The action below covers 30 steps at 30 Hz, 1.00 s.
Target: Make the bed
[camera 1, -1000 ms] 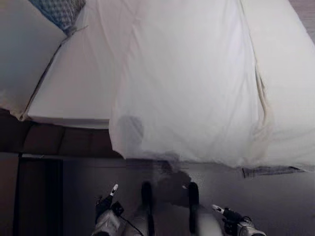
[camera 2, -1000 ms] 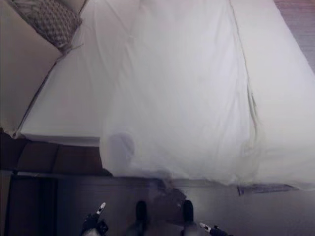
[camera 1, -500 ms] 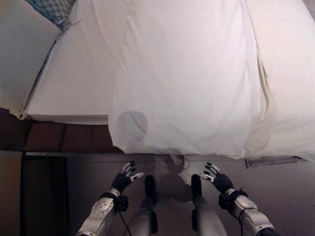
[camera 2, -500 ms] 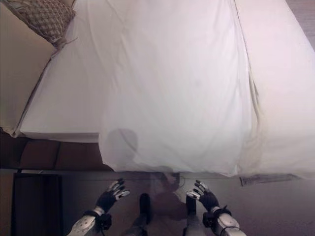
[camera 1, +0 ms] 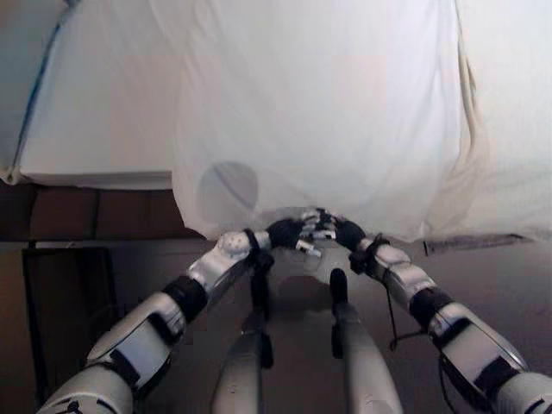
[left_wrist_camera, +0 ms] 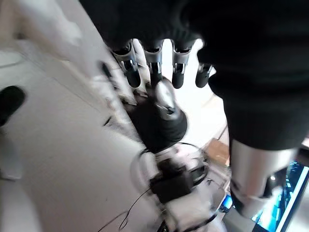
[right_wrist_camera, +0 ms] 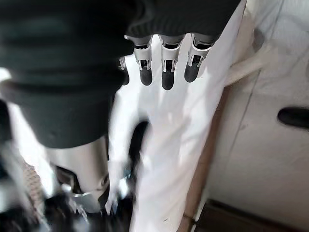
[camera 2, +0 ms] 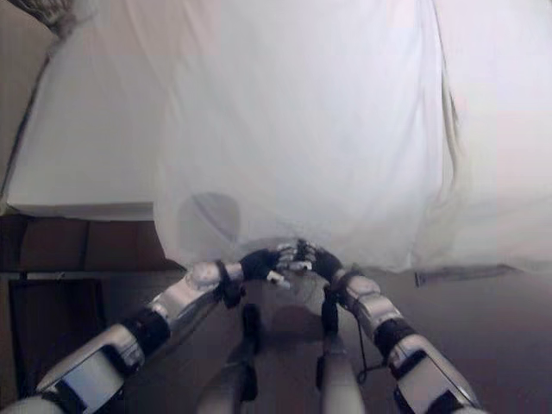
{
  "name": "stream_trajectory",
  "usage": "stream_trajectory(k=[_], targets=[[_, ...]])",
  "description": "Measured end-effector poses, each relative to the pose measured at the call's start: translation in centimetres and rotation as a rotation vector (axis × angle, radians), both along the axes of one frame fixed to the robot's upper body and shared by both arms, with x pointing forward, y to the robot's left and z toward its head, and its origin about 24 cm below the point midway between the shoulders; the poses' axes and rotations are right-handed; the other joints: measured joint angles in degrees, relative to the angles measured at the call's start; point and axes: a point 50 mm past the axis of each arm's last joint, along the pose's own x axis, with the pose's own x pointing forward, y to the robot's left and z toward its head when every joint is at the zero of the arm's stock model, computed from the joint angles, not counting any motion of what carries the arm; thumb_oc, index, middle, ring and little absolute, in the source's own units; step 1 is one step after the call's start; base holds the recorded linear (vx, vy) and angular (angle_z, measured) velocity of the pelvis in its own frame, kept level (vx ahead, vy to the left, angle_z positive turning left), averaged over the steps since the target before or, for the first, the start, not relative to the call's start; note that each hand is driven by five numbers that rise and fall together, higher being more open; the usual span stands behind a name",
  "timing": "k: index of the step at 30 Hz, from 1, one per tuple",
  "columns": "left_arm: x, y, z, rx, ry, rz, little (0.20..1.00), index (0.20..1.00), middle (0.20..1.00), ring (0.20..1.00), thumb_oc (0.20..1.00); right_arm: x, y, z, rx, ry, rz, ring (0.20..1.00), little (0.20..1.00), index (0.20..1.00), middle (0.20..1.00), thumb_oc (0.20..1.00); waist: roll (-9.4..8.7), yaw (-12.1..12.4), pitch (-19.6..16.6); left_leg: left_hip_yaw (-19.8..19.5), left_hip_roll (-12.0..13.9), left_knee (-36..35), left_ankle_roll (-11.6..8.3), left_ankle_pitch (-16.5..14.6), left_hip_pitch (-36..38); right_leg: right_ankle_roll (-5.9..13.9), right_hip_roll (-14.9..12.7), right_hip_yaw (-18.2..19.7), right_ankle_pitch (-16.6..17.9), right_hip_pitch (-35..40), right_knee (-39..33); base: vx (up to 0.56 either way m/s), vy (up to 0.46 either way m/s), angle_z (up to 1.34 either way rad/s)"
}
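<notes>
A: Where is the bedding?

B: A white sheet [camera 1: 319,112] fills the upper middle of the left eye view. It lies over the bed [camera 1: 95,129] and hangs off the near edge, its hem ending just above the floor [camera 1: 517,285] at mid-frame. To the right a second white cover [camera 1: 517,112] lies beside it, with a cream fold running between them.

A: And the hands?

B: Both meet at the hem, centre of the frame. The left hand [camera 1: 287,233] comes in from the lower left, the right hand [camera 1: 348,234] from the lower right, and their fingertips are together right at the sheet's bottom edge.

A: Are they gripping it?

B: In the right wrist view the right hand's fingers [right_wrist_camera: 166,72] run out straight and spread over the white cloth, nothing curled round it. In the left wrist view the left hand's fingers [left_wrist_camera: 155,72] are likewise straight, pointing at the other hand's dark cover. Whether any tip actually touches the hem, I cannot tell.

A: Anything else?

B: Dark brown bed base [camera 1: 95,216] shows under the mattress at the left.
</notes>
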Motion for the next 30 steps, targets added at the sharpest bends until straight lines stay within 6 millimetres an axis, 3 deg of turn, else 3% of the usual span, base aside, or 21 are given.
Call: stream_trajectory(k=[5,10,13,19,24,30], targets=[[2.1,2.4,-0.1,0.033,-0.068,0.26,1.0,1.0,1.0,1.0,1.0,1.5,-0.4,1.9,-0.01,-0.011,-0.041,1.0,1.0,1.0,1.0,1.0,-0.4,-0.2,0.2,0.0,0.9,8.0,-0.79,-2.7,-6.9,-0.95,0.3,0.9,-2.8,-7.3,8.0,-0.04,-0.006,0.0],[3.5,4.2,0.5,0.109,-0.157,0.436,1.0,1.0,1.0,1.0,1.0,3.0,-0.7,4.4,-0.029,-0.052,-0.087,1.0,1.0,1.0,1.0,1.0,-0.93,-0.2,0.3,-0.1,2.2,14.6,-1.03,-4.6,-13.3,-1.45,1.4,1.3,-3.2,-13.0,12.2,-0.03,0.007,-0.09],[4.7,5.2,2.7,0.131,-0.238,0.535,1.0,1.0,1.0,1.0,1.0,4.3,-0.6,7.9,0.002,-0.124,-0.122,1.0,1.0,1.0,1.0,1.0,-1.56,-0.3,0.7,-0.3,2.7,18.6,-1.12,-5.2,-18.3,-1.82,1.8,1.4,-3.2,-17.6,15.3,0.0,0.003,-0.03],[6.0,6.4,5.6,0.159,-0.33,0.652,1.0,1.0,1.0,1.0,1.0,5.4,-1.1,11.5,0.055,-0.172,-0.209,1.0,1.0,1.0,1.0,1.0,-2.0,-0.2,0.9,-1.4,2.8,24.3,-1.29,-6.7,-23.9,-2.48,1.9,1.3,-4.2,-22.3,19.7,0.0,-0.011,0.01],[6.4,9.1,7.6,0.18,-0.379,0.741,1.0,1.0,1.0,1.0,1.0,6.0,-3.6,13.8,0.105,-0.189,-0.366,1.0,1.0,1.0,1.0,1.0,-2.01,-0.1,0.9,-1.8,2.8,27.9,-1.13,-7.4,-28.4,-2.56,1.7,1.3,-4.8,-26.5,22.9,0.0,-0.005,0.01],[6.3,12.4,8.2,0.176,-0.38,0.833,1.0,1.0,1.0,1.0,1.0,5.5,-8.5,13.8,0.092,-0.177,-0.533,1.0,1.0,1.0,1.0,1.0,-2.0,0.2,0.9,-1.9,2.8,27.6,-1.2,-7.4,-29.2,-2.72,1.5,1.2,-5.1,-27.5,23.4,0.01,-0.027,0.02]])
